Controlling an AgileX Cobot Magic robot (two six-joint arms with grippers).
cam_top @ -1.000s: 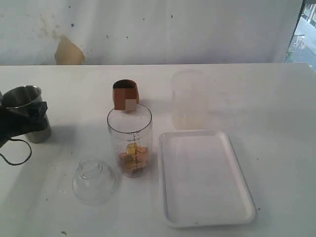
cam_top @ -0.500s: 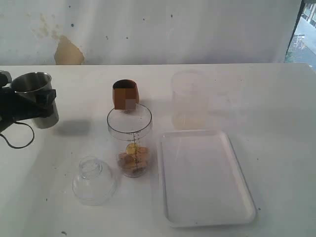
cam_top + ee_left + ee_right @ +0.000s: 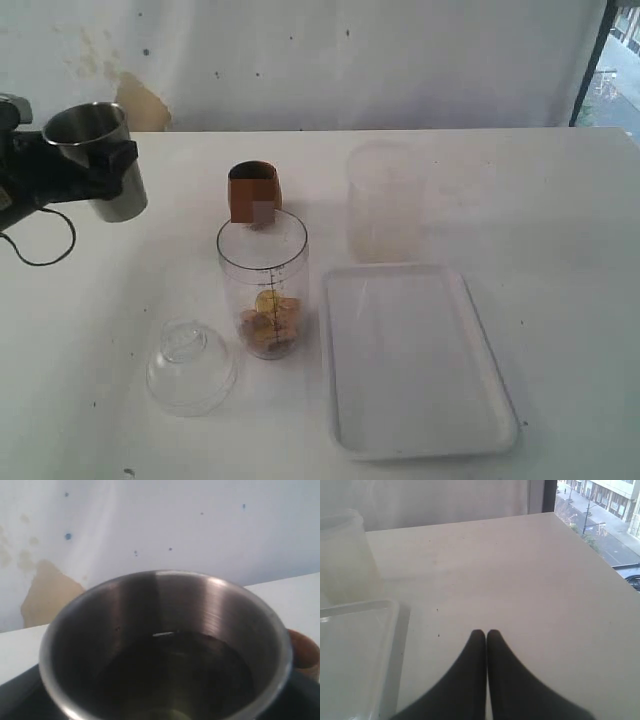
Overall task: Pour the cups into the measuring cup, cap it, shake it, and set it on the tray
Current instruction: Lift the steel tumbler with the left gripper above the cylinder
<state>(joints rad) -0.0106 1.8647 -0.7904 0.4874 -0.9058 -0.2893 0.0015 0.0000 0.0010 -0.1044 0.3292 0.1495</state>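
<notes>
My left gripper [image 3: 105, 172] is shut on the steel tumbler [image 3: 120, 198] and holds it upright in the air at the far left, clear of the table. In the left wrist view the tumbler [image 3: 165, 645] fills the picture, and its dark inside hides what it holds. The brown wooden cup [image 3: 254, 190] stands just behind the measuring cup [image 3: 263, 270], which is open-topped with yellow-brown pieces at its bottom. The clear dome cap [image 3: 190, 368] lies on the table to its front left. The white tray [image 3: 420, 360] lies to its right. My right gripper [image 3: 486, 634] is shut and holds nothing, over bare table beside the tray's rim [image 3: 395, 630].
A frosted translucent cup [image 3: 383, 200] stands behind the tray and shows again as the frosted cup [image 3: 345, 555] in the right wrist view. The wooden cup's edge [image 3: 304, 650] peeks past the tumbler. A black cable [image 3: 40, 250] hangs under the left arm. The table's right edge [image 3: 600, 555] meets a window.
The left gripper has lifted the steel tumbler off the table, up and to the right. Everything else stays where it was.
</notes>
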